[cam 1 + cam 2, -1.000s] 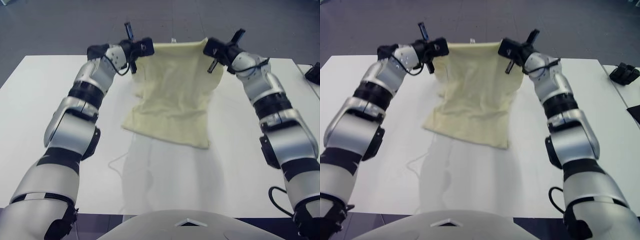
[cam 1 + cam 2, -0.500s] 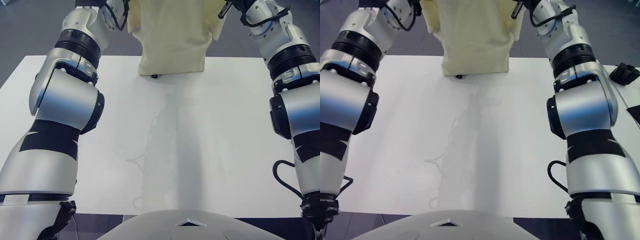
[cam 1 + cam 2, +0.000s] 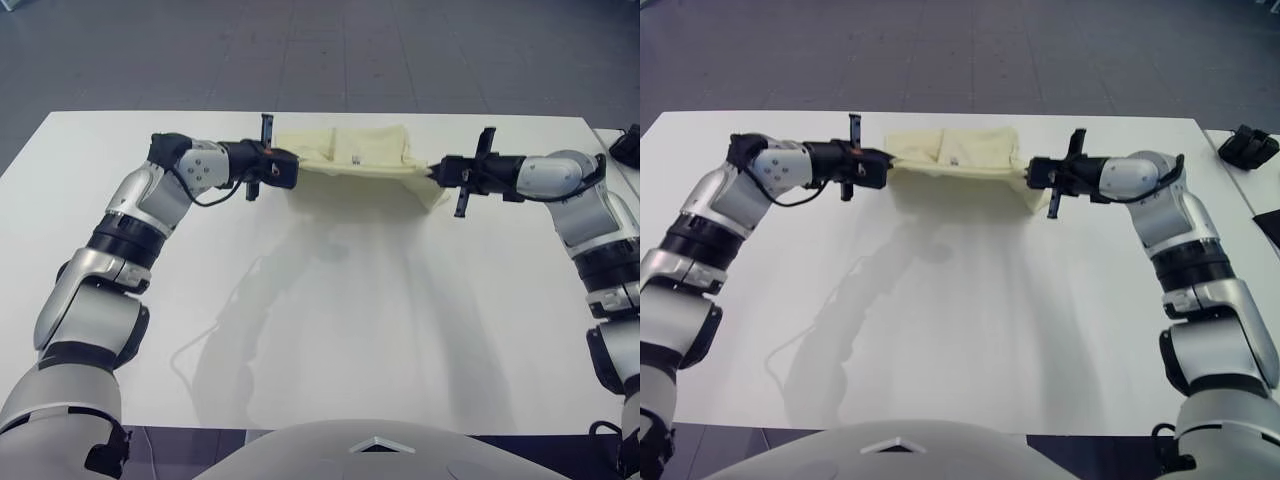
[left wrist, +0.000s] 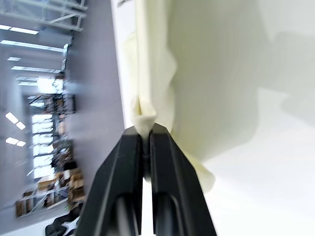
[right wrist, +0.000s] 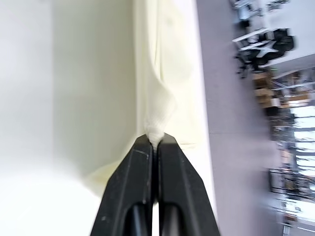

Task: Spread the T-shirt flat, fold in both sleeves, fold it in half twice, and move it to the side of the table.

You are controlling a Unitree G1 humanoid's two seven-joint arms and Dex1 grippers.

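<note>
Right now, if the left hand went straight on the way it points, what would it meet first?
The left hand pinches the T-shirt, so that cloth comes first; past it, probably the right hand facing it, though depth is unclear.

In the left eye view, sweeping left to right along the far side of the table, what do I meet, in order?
left hand → T-shirt, gripped at both ends → right hand → dark object at the right edge.

White table (image 3: 480,330) on a dark grey tiled floor (image 3: 350,50) — black object (image 3: 1248,146) off to the right.
</note>
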